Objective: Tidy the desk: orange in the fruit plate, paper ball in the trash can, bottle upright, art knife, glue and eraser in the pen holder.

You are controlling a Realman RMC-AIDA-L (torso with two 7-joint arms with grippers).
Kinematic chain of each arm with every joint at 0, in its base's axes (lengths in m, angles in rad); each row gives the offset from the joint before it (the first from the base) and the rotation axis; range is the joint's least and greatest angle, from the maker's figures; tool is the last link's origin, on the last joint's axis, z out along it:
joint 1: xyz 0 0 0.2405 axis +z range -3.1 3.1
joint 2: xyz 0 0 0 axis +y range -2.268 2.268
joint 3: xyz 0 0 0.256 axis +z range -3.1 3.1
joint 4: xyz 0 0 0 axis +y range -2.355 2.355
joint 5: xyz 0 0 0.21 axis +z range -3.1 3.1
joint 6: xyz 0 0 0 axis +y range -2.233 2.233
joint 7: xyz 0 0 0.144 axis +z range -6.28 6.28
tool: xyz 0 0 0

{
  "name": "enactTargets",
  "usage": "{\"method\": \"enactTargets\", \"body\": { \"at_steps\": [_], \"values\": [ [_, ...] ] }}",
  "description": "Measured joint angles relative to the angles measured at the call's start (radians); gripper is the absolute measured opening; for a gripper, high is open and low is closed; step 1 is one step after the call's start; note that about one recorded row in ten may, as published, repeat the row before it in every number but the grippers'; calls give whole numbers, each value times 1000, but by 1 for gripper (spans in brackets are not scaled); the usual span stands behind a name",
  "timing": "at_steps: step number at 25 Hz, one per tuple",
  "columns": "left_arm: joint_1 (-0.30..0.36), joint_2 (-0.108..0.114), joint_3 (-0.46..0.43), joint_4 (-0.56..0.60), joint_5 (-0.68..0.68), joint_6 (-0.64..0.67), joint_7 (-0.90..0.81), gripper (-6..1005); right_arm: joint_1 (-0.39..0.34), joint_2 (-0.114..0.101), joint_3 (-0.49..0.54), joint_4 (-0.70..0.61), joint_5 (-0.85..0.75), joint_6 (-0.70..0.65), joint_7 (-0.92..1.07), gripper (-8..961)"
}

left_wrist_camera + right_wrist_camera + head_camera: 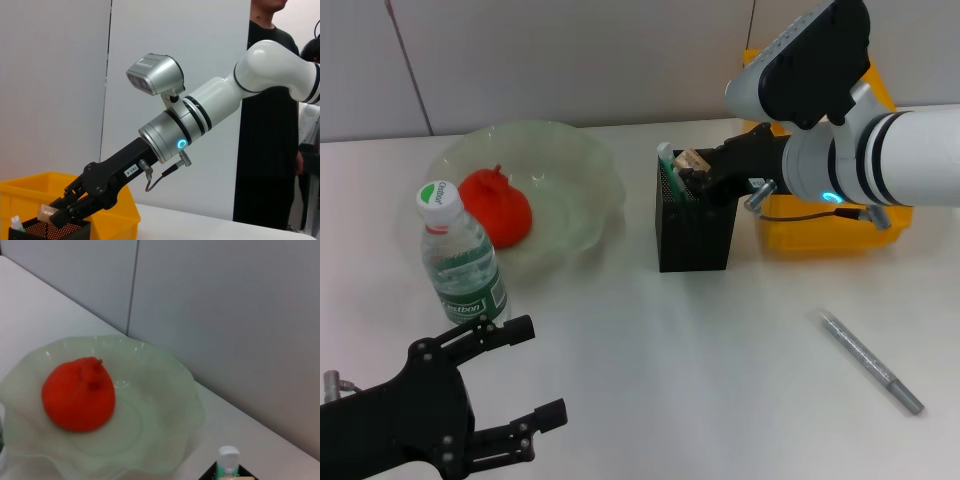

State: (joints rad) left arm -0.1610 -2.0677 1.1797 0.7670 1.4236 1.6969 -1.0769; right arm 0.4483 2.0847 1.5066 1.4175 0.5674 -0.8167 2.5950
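— Where's the small tan rectangular eraser [692, 160]?
— Pinched in the right gripper [688, 172], closed on it, just above the black square mesh pen holder [693, 232], centre of the table.
— The left gripper [525, 372]?
— Near left, fingers spread, empty.

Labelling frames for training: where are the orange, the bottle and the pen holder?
orange [496, 208], head view, middle of its skin.
bottle [466, 268], head view, clear body above the label.
pen holder [693, 240], head view, front mesh wall.

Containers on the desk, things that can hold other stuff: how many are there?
3. The fruit plate at back left holds the orange; the pen holder stands mid-desk; the trash can sits behind the right arm, partly hidden.
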Motion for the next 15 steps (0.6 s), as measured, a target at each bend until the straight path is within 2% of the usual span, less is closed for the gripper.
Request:
{"method": "enactTargets", "body": {
  "at_steps": [9,14,15],
  "values": [
    [0,0,-1,0,0,-5,6,860,2,1,13,-23,2,31,1,323],
    [0,0,0,0,0,-5,12,860,4,0,10,-16,8,34,-2,552],
    [0,0,0,0,0,-4,12,860,4,-1,9,-12,9,34,-2,563]
  ]
}}
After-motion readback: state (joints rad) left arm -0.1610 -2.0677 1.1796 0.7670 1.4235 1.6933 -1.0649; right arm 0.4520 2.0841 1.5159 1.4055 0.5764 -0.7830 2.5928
